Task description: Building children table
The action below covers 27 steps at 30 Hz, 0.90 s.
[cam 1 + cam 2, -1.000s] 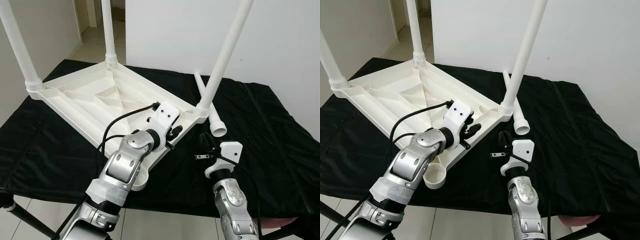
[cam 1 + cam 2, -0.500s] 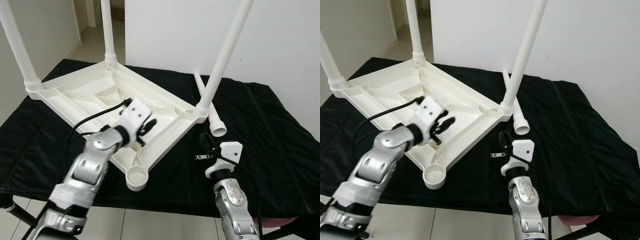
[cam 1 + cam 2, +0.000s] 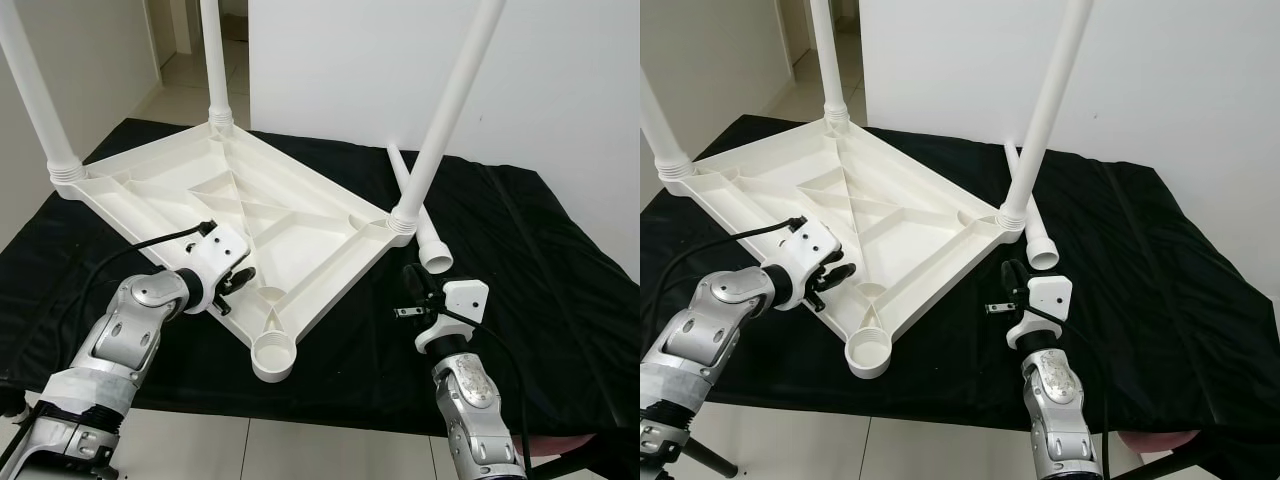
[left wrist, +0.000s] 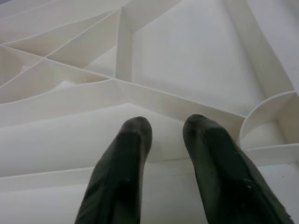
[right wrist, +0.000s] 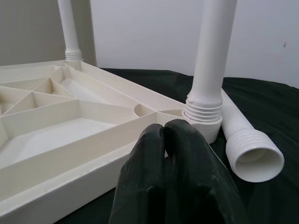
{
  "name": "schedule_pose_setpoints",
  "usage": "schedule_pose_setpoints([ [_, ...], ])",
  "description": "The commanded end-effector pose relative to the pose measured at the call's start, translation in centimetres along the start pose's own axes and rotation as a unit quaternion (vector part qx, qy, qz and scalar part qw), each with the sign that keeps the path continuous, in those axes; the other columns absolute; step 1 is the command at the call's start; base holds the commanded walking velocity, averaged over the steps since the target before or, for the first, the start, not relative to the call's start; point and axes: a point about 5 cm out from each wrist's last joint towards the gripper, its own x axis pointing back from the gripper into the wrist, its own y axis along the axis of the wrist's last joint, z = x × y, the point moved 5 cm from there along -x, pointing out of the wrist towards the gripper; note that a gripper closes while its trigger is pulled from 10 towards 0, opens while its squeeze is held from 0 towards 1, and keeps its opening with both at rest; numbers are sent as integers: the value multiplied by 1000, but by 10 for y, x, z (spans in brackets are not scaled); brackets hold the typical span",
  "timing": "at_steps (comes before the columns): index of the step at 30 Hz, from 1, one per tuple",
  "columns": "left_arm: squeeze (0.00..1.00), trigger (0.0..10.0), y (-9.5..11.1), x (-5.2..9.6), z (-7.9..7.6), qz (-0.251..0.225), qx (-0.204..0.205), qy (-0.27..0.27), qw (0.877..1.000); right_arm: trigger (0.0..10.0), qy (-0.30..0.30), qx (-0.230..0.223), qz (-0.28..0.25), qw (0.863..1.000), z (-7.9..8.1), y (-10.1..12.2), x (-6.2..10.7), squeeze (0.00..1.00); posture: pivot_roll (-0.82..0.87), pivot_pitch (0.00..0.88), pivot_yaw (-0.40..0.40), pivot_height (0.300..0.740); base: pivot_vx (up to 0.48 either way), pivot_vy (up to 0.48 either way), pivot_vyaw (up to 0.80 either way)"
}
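From the head, a white ribbed plastic tabletop [image 3: 240, 215] is lying upside down on a black cloth [image 3: 560, 290], three round legs [image 3: 447, 105] standing in its corner sockets; a loose leg [image 3: 420, 215] is lying to the right. At the left wrist, the left gripper [image 4: 166, 128] is hovering over the near rim, fingers slightly spread. At the right wrist, the right gripper [image 5: 163, 133] is pointing at the threaded corner, fingers pressed together.

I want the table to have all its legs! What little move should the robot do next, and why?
Probably swing the right gripper toward the loose leg lying on the black cloth and open its closed fingers. Three legs already stand in the upturned tabletop, and the near corner socket is empty. The left gripper hovers over the tabletop's edge.
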Motion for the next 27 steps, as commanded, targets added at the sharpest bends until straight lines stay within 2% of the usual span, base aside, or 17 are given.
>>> schedule_pose_setpoints([
  [1,1000,10000,0,0,2,5,-10,-15,1000,10000,1,1,0,1000,-1,-2,0,0,8,0,-91,740,0,0,0],
  [8,1000,10000,-2,5,9,12,-26,-25,999,10000,1,3,-2,1000,-3,-1,0,0,6,0,-86,740,0,0,0],
  [12,1000,10000,4,11,17,-6,-43,-48,998,10000,2,6,0,1000,-4,-2,0,0,5,0,-82,740,0,0,0],
  [18,1000,10000,7,10,18,-9,-57,-59,997,10000,4,7,-1,1000,-3,-2,-1,0,3,0,-80,740,0,0,0],
  [19,0,10000,10,11,17,-13,-61,-75,995,10000,4,7,-2,1000,-4,-2,-1,0,3,0,-80,740,0,0,0],
  [27,0,10000,12,9,4,-12,-78,-140,987,10000,8,10,-3,1000,-4,-1,-2,0,1,0,-79,740,0,0,0],
])
